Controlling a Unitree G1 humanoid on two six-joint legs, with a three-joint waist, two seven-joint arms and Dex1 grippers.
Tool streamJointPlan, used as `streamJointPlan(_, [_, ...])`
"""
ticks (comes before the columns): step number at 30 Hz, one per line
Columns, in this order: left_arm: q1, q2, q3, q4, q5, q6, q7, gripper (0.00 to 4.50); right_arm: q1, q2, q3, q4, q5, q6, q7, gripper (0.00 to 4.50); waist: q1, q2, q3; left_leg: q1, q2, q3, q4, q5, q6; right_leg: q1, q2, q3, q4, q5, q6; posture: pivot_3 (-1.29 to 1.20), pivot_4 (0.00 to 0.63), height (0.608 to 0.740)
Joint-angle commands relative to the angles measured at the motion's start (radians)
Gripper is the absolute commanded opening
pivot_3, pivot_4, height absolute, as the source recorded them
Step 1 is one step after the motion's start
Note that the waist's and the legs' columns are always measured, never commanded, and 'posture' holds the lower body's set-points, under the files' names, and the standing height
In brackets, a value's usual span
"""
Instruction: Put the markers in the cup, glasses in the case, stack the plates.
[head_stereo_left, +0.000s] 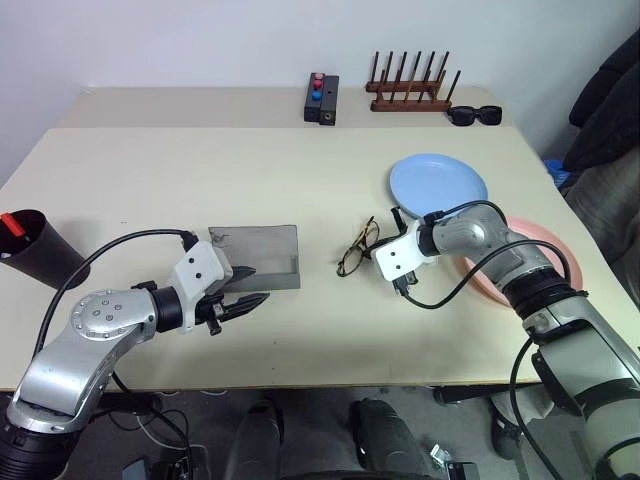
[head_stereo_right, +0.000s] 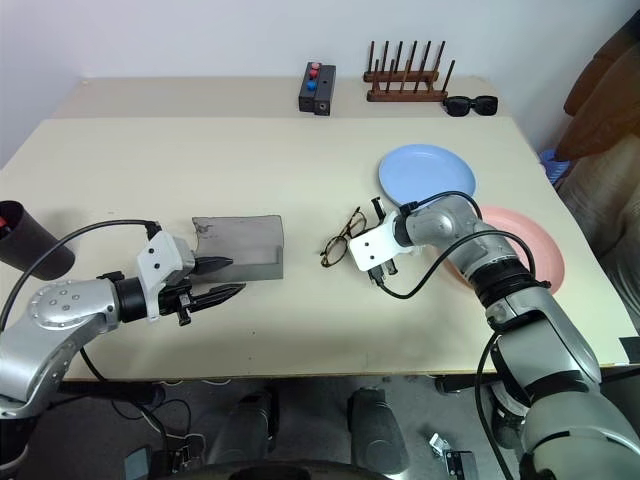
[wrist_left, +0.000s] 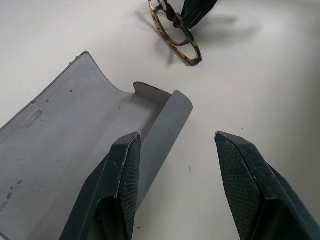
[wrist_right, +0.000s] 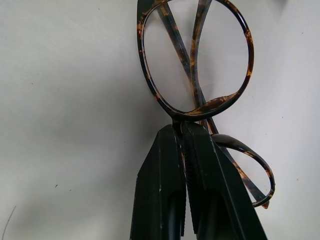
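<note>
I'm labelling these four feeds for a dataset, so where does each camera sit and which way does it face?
Left eye view: head camera, looking forward and down at the table; both arms show.
Right eye view: same head, same scene.
Left wrist view: looks along the open left gripper at the case.
Right wrist view: looks along the right gripper, shut on the glasses.
Shared: both wrist views show the glasses; both eye views show the blue plate and pink plate.
</note>
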Motion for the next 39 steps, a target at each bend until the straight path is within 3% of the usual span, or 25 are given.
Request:
streamJointPlan(1, [0.008,0.003,0.037,-0.038,-0.013,-0.004,0.010,2.40,-0.021,-0.018,-0.017,-0.025,0.038,0.015,0.063,0.05,0.000,0.000,0.000,0.000,0.000,0.000,0.000,0.000,0.000,0.000,0.000,0.000,0.000,0.000,0.000,0.00,0.150,0.740])
streamJointPlan(13, [-0.003,0.004,0.045,-0.017,-0.009,-0.012,0.005,2.40,0.001,-0.077,-0.054,-0.156,0.137,0.070,0.196,0.05,0.001,0.001,0.001,0.000,0.000,0.000,0.000,0.000,0.000,0.000,0.000,0.000,0.000,0.000,0.000,0.00,0.150,0.740])
streamJointPlan(21, [-0.008,0.010,0.052,-0.013,-0.007,-0.012,-0.002,2.40,0.012,-0.161,-0.053,-0.328,0.253,0.100,0.379,0.05,0.002,0.002,0.001,0.000,0.000,0.000,0.000,0.000,0.000,0.000,0.000,0.000,0.000,0.000,0.000,0.00,0.150,0.740])
streamJointPlan(24, [-0.014,0.012,0.054,-0.002,-0.006,-0.013,-0.006,2.40,0.004,-0.157,-0.040,-0.358,0.258,0.063,0.395,0.05,0.000,0.002,0.001,0.000,0.000,0.000,0.000,0.000,0.000,-0.001,0.000,0.000,0.000,0.000,0.000,0.00,0.150,0.740])
streamJointPlan(29, [-0.026,0.015,0.049,0.015,-0.002,-0.016,-0.013,2.40,-0.035,-0.172,0.037,-0.327,0.138,-0.199,0.392,0.05,0.001,0.002,0.001,-0.001,0.000,0.000,0.000,0.000,0.000,-0.001,0.000,0.000,0.000,0.000,0.000,0.00,0.150,0.740])
streamJointPlan(39, [-0.052,0.004,0.026,0.030,0.004,-0.019,-0.011,2.40,-0.134,-0.133,0.136,-0.192,0.090,-0.370,0.424,0.05,0.001,0.003,0.002,-0.001,0.000,0.000,0.000,0.000,0.000,-0.001,0.000,0.000,0.000,0.000,0.000,0.00,0.150,0.740])
